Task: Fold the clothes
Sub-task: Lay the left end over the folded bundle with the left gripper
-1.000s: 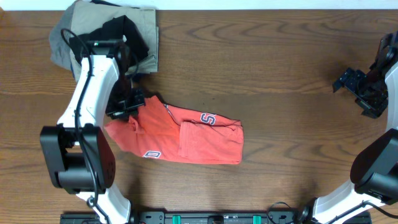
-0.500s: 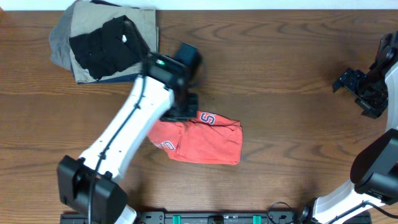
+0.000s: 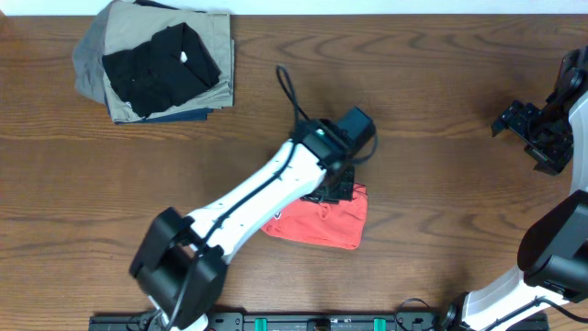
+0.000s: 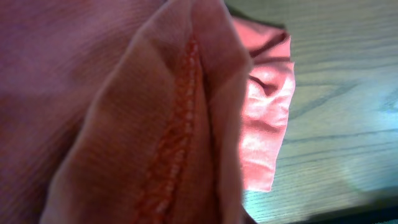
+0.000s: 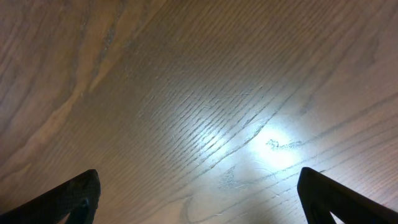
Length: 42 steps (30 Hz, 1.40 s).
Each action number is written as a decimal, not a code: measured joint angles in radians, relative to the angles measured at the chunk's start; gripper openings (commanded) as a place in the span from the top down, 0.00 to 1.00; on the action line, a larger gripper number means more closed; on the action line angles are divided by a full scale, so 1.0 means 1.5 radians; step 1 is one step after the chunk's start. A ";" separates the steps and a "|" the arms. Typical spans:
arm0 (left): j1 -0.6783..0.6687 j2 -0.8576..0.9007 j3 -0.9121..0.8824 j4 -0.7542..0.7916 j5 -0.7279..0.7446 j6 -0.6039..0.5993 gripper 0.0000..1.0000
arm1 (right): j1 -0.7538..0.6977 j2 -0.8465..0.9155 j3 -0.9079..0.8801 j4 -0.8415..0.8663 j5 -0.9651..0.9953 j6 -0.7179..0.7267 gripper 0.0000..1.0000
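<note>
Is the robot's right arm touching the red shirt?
No, the right tool is far off to the side, well apart from the red shirt.

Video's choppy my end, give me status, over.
Left pincer shut on red t-shirt, folded over. Right pincer open over table. Folded pile far corner, not blocking.

Table: brown wood-grain top [image 3: 441, 92]
Lower centre: coral-red t-shirt [image 3: 322, 223], bunched up
Upper left: khaki and grey folded clothes [image 3: 217, 48]

The left arm [image 3: 266, 188] stretched diagonally from its near-left base to the middle, with the left gripper [image 3: 333, 190] pointed down and pinching a fold of the coral-red t-shirt [image 3: 322, 225]. The right arm [image 3: 560, 230] stood at the right edge. The right gripper [image 3: 525, 129] was spread wide, its fingertips [image 5: 74, 193] well apart.
</note>
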<state>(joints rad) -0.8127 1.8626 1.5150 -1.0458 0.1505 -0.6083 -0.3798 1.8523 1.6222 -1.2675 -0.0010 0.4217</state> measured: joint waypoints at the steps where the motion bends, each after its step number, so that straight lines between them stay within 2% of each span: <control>1: -0.004 0.009 0.000 0.002 0.000 -0.004 0.86 | 0.000 0.000 0.000 0.000 0.000 0.000 0.01; 3: -0.015 0.030 0.000 0.006 0.000 -0.014 0.87 | 0.000 0.000 0.000 0.000 0.000 0.000 0.01; 5: -0.023 0.046 0.000 0.006 0.000 -0.020 0.94 | 0.000 0.000 0.000 0.000 0.000 0.000 0.01; 19: -0.038 0.031 0.000 -0.050 0.001 -0.031 0.94 | 0.000 0.000 0.000 0.000 0.000 0.000 0.01; 30: -0.097 0.024 -0.001 0.026 0.036 -0.049 0.92 | 0.000 0.000 0.000 0.000 0.000 0.000 0.01; 36: -0.130 0.026 -0.002 0.047 0.041 -0.067 0.85 | 0.000 0.000 0.000 0.000 0.000 0.000 0.01; 37: -0.134 0.030 -0.002 0.050 0.041 -0.069 0.71 | 0.000 0.000 0.000 0.000 0.000 0.000 0.01; 39: -0.142 0.040 -0.002 0.058 0.042 -0.073 0.55 | 0.000 0.000 0.000 0.000 0.000 0.000 0.01; 42: -0.153 0.060 -0.002 0.070 0.047 -0.082 0.48 | 0.000 0.000 0.000 0.000 0.000 0.000 0.01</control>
<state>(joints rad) -1.0424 1.9518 1.5120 -0.9405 0.2211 -0.7311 -0.3798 1.8523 1.6222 -1.2675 -0.0010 0.4217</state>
